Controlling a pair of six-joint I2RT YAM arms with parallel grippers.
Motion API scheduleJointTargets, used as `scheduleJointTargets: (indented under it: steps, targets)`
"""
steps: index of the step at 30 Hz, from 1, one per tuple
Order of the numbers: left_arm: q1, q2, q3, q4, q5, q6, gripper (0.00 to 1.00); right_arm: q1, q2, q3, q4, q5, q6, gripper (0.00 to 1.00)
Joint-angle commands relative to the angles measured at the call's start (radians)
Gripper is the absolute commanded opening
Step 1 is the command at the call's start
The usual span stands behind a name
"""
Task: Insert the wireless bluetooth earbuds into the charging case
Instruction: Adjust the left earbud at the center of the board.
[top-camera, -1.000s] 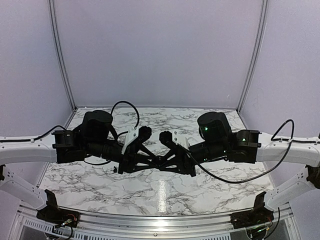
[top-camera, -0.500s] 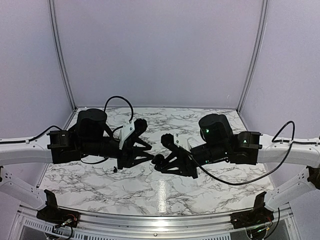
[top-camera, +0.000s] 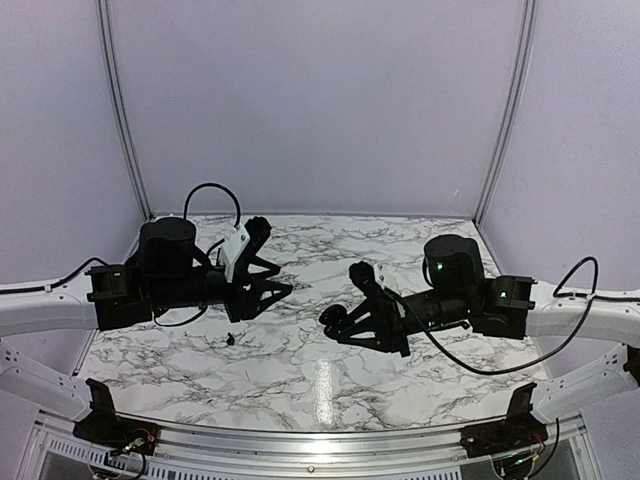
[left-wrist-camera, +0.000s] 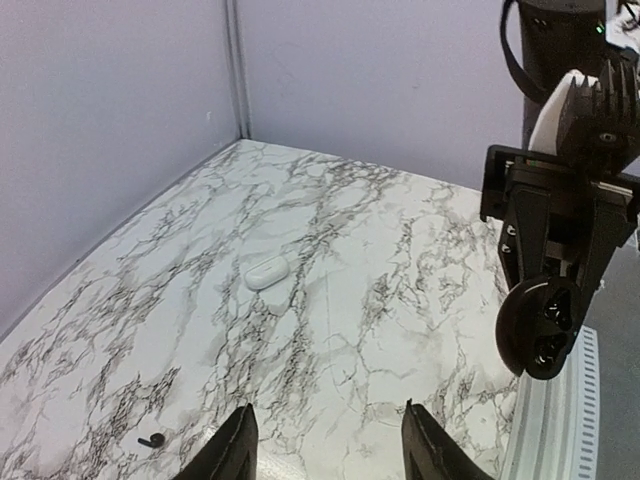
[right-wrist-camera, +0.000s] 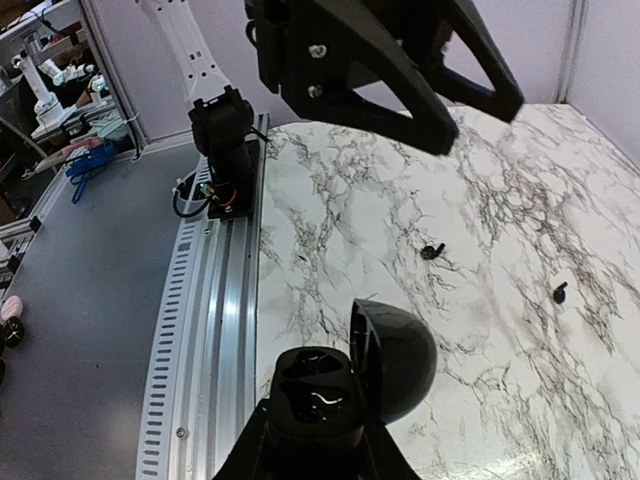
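Both arms hang well above the marble table (top-camera: 300, 385), facing each other across its middle with a clear gap between them. The left gripper (left-wrist-camera: 328, 440) shows its jaws released: the two black fingers (left-wrist-camera: 235, 455) stand apart at the bottom of the left wrist view with nothing but bare marble between them.

Over on the other side, the right gripper (right-wrist-camera: 318, 440) is clenched on the black charging case (right-wrist-camera: 345, 385). The jaws pinch the base of the case from both sides and carry it clear of the table. The lid is flipped up and leans away to one side, and the inside of the base looks glossy, though whether anything sits in the wells cannot be told. In the left wrist view the same case (left-wrist-camera: 540, 325) hangs at the tip of the right gripper, above the near rail.

And the earbuds? A black earbud (right-wrist-camera: 432, 250) lies loose on the marble beneath the left gripper, and a second black earbud (right-wrist-camera: 560, 292) rests farther in from the rail, apart from the first. Neither touches a gripper or the case. From above, the black earbud (top-camera: 232, 338) shows as a dark speck just on the near side of the left gripper.

One more item is out there: a white case (left-wrist-camera: 267, 270), lid shut, lying flat on the table ahead of the left gripper and well apart from both arms.
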Motion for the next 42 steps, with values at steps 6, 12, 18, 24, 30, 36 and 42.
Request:
scheduleJointTargets:
  steps: [6,12,18,24,30,36,42]
  targets:
    - [0.223,0.114,-0.019,-0.019,-0.173,-0.34,0.51,-0.189,-0.102,-0.161,0.254,-0.065,0.185,0.0]
    - [0.292,0.18,-0.056,0.014,-0.195,-0.433,0.48,-0.258,-0.137,-0.214,0.294,-0.083,0.193,0.0]
    - [0.336,0.289,-0.028,-0.02,-0.127,-0.423,0.46,-0.263,-0.143,-0.238,0.308,-0.074,0.16,0.0]
    - [0.336,0.399,0.073,-0.148,-0.104,-0.365,0.45,-0.263,-0.178,-0.264,0.331,-0.068,0.152,0.0]
    - [0.335,0.283,-0.054,-0.168,-0.117,-0.461,0.45,-0.263,-0.162,-0.269,0.333,-0.077,0.157,0.0]
    - [0.33,0.198,-0.124,-0.3,-0.106,-0.505,0.45,-0.263,-0.152,-0.269,0.339,-0.094,0.161,0.0]
    - [0.32,0.227,-0.141,-0.354,-0.099,-0.555,0.43,-0.263,-0.151,-0.27,0.341,-0.1,0.16,0.0]
